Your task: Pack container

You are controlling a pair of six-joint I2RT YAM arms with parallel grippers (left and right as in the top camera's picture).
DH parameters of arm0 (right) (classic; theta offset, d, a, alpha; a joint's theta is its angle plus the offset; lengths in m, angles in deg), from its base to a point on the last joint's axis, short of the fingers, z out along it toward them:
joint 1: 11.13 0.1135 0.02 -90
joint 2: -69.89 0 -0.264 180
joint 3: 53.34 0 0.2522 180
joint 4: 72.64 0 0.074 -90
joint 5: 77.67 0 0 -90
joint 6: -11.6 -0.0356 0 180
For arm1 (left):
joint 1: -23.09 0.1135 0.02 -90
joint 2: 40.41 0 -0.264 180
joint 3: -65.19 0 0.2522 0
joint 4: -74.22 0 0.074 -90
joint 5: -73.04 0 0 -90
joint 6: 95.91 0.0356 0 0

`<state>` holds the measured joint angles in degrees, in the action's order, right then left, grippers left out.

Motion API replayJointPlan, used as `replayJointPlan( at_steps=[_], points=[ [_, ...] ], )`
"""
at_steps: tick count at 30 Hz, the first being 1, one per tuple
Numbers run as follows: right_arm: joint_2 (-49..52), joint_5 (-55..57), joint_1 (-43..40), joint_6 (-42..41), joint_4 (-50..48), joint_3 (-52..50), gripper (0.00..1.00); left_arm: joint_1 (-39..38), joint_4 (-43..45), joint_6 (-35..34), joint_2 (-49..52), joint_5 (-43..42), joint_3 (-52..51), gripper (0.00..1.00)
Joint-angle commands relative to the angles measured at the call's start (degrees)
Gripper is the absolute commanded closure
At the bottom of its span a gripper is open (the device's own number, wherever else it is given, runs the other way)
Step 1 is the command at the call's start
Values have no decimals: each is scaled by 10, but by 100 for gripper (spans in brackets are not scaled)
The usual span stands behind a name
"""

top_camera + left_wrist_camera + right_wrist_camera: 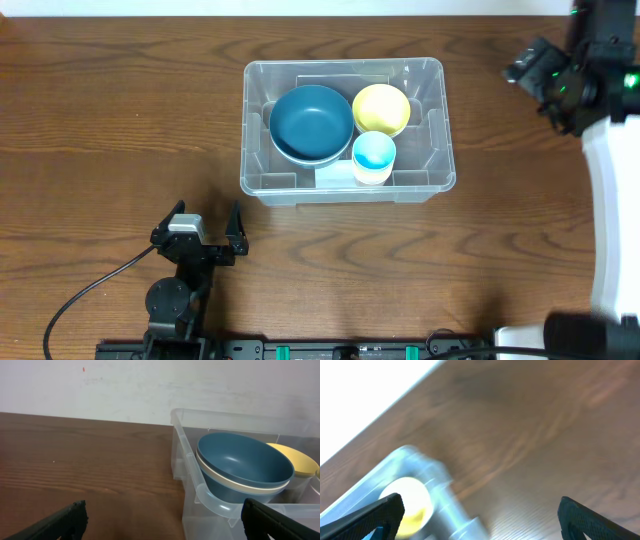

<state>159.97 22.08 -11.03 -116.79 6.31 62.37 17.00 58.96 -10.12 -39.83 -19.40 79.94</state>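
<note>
Both pairs of jaws gaped wide and held nothing, the left gripper (pixel 207 212) at eight o'clock of the container (pixel 340 66), the right gripper (pixel 482 517) at two o'clock.

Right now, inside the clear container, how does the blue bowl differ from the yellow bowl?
Colour: the blue bowl is dark blue, the yellow bowl pale yellow. Size: the blue bowl looks clearly wider than the yellow bowl. Place: in the overhead view the blue bowl lies left in the container, the yellow bowl at the upper right. Both stand upright and empty inside it.
</note>
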Motion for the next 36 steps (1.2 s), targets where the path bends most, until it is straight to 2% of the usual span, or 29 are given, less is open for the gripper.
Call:
replayJointPlan(
  at_steps=[1,4,8,11,15,18,24,33,36],
  points=[
    [-54,5,65,-3,3,-1,1,3,-26,9,-3,12,-8,2],
    [-103,43,121,14,2,-20,1,3,-26,9,-3,12,-8,2],
    [-181,59,164,23,-39,-103,1,3,-26,9,-3,12,-8,2],
    [-251,43,163,40,-141,-206,1,3,-26,9,-3,12,-8,2],
    [-347,-56,145,170,-327,-366,1,3,-26,9,-3,12,-8,2],
    [-414,-130,117,221,-444,-472,1,3,-26,9,-3,12,-8,2],
    [-534,-221,54,259,-596,-652,1,3,-26,9,-3,12,-8,2],
    [-688,-220,39,263,-833,-890,1,3,-26,9,-3,12,-8,2],
    [-720,-216,39,263,-865,-939,1,3,-26,9,-3,12,-8,2]
  ],
)
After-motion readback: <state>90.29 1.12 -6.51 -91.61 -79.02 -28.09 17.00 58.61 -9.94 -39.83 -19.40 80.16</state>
